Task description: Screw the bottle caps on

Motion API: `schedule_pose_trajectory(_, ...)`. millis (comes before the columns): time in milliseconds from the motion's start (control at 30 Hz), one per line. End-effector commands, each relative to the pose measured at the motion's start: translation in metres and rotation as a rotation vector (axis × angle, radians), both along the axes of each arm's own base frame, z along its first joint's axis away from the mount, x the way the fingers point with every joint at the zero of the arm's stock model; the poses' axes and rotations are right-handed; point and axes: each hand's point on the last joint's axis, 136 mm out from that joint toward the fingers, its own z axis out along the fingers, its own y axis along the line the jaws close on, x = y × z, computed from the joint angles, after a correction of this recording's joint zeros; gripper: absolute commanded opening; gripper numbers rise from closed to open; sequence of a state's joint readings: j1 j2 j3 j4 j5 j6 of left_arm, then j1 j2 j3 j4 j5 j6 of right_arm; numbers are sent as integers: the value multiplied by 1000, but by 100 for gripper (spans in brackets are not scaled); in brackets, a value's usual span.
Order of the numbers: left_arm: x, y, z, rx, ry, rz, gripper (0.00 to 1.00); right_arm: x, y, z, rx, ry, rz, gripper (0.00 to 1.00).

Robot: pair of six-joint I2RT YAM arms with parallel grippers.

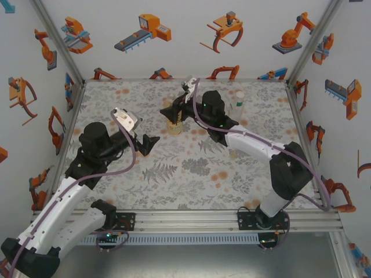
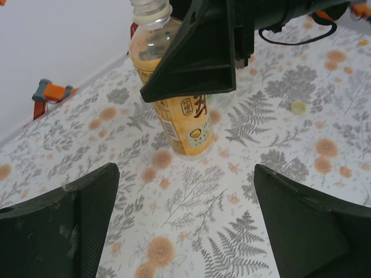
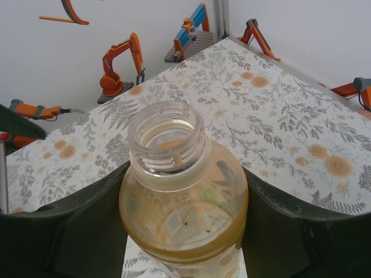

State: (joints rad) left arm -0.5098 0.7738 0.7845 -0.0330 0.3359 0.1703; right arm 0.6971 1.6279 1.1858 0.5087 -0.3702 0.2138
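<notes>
The amber bottle point(image 1: 174, 127) is held upright above the flowered cloth point(image 1: 191, 174), a little behind the middle of the table and slightly left of centre. Its threaded mouth point(image 3: 168, 136) is uncovered, and a yellow printed label point(image 2: 185, 124) wraps the body.

The right gripper point(image 3: 184, 197) holds this bottle just below the neck. 1 dark finger point(image 3: 75, 231) presses on each side, so the jaws are closed on the bottle at a middling width. From above, the right arm point(image 1: 255, 147) stretches from its base at the near right edge across the cloth to reach it.

1 small pale cap point(image 2: 298, 107) lies flat on the cloth. In the left wrist view it sits to the right of the amber bottle, apart from it and touching nothing else.

The left gripper point(image 1: 148, 143) hovers above the cloth, near the amber bottle on its left and closer to the arm bases, pointed toward it. Its jaws stand wide, and the 2 fingers point(image 2: 64, 226) are well apart with cloth showing between them. It grips nothing.

A clear bottle point(image 1: 238, 99) stands upright toward the back right of the cloth, beyond the right arm and well apart from the amber bottle. It is too small to tell whether it has a cap on.
</notes>
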Motion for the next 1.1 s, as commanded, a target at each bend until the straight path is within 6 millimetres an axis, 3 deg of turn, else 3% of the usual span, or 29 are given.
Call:
schedule_pose_trajectory(0,-6,-3,15,-88,-26,-30,89,-16,-9,9,-6,47,6,38)
schedule_pose_trajectory(400,-18,-20,9,-132,-15,-163,90,-50,-24,50,71,106,72,31)
schedule_pose_trajectory(533,-28,-28,12,-151,-23,-245,91,-65,-26,62,99,100,123,31)
schedule_pose_trajectory(767,-29,-36,22,-210,-32,-299,93,-85,-27,77,164,111,218,30)
schedule_pose_trajectory(1067,-38,-70,37,-287,-27,-466,94,-97,-27,102,290,68,296,28)
